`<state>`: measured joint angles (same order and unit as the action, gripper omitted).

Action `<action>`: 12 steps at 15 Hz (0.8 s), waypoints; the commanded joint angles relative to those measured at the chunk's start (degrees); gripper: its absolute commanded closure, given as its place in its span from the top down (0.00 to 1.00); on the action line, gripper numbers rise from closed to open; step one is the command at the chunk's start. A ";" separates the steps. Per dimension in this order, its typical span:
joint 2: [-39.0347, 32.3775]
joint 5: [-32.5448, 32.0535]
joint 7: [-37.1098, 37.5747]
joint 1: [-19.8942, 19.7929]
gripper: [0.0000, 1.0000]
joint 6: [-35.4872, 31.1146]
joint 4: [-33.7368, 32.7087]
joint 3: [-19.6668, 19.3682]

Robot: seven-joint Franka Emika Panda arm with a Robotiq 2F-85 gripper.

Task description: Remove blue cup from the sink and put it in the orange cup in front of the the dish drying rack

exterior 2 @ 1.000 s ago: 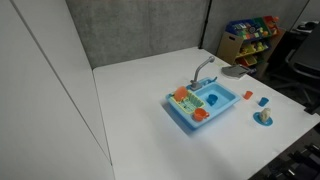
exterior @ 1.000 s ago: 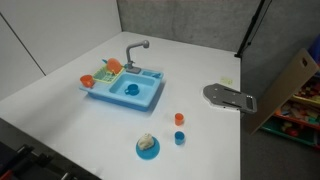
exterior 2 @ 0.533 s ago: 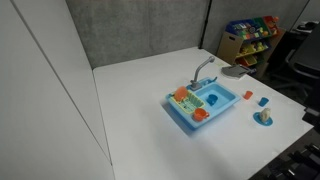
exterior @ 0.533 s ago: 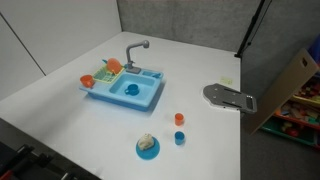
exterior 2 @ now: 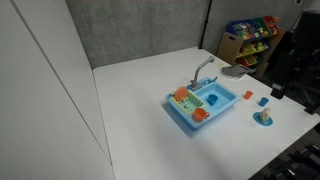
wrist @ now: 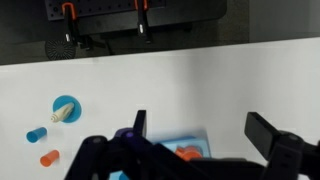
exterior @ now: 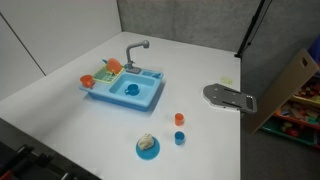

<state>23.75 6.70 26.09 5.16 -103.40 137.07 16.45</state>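
The light-blue sink (exterior: 150,99) stands mid-table with a grey faucet (exterior: 135,48). The blue cup (exterior: 131,89) sits in its basin, also in the other exterior view (exterior 2: 212,99). The orange cup (exterior: 87,81) stands at the sink's end in front of the dish drying rack (exterior: 108,69); both exterior views show it (exterior 2: 199,115). In the wrist view my gripper (wrist: 200,130) is open and empty, high above the table. Between its fingers I see part of the sink (wrist: 190,135) and the orange cup (wrist: 187,152). The blue cup is hidden there.
A round blue plate (exterior: 148,148) with a pale object lies near the front edge. A tiny orange-red cup (exterior: 179,118) and a tiny blue cup (exterior: 179,138) stand beside it. A grey metal plate (exterior: 230,97) lies at the table's side, with a wooden shelf (exterior: 290,85) beyond.
The sink and cups have not moved. A dark shape, likely my arm, has come further into the right edge of one exterior view.
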 commanded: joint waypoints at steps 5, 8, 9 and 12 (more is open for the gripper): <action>-8.09 -4.49 -0.63 -1.33 1.00 -5.82 -6.43 -3.67; -10.14 -6.09 -0.56 -2.00 1.00 -9.68 -6.79 -5.29; -10.79 -6.54 -0.59 -2.24 1.00 -10.85 -6.86 -5.83; -12.68 -7.45 -0.43 -3.47 1.00 -14.11 -6.76 -7.85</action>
<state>13.39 0.36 26.00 2.71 -115.68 131.88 10.32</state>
